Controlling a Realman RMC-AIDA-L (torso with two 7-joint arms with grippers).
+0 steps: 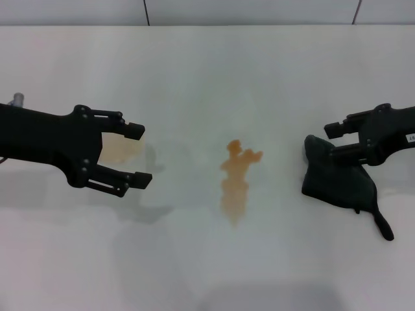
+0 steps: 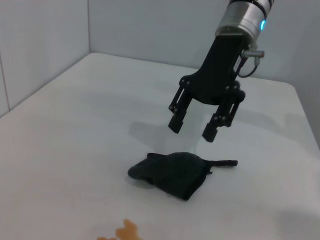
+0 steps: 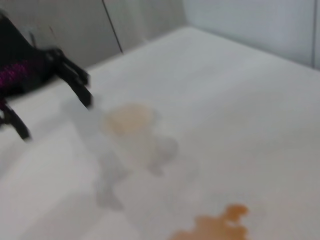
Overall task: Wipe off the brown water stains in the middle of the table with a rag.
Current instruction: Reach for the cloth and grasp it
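Observation:
The brown water stains [image 1: 235, 178] form an orange-brown blotch with a tapering tail in the middle of the white table [image 1: 207, 71]; their edge also shows in the wrist views [image 2: 122, 232] [image 3: 215, 227]. The dark rag [image 1: 337, 181] [image 2: 172, 172] lies bunched on the table right of the stains, with a narrow tail. My right gripper [image 1: 334, 140] [image 2: 192, 128] hovers open just above the rag, fingers apart and holding nothing. My left gripper [image 1: 138, 154] is open on the left side, well away from the stains.
A white paper cup with a tan inside [image 1: 122, 149] [image 3: 131, 120] stands on the table by the left gripper's fingers; I cannot tell whether they touch it. A tiled wall [image 1: 207, 10] runs behind the table's far edge.

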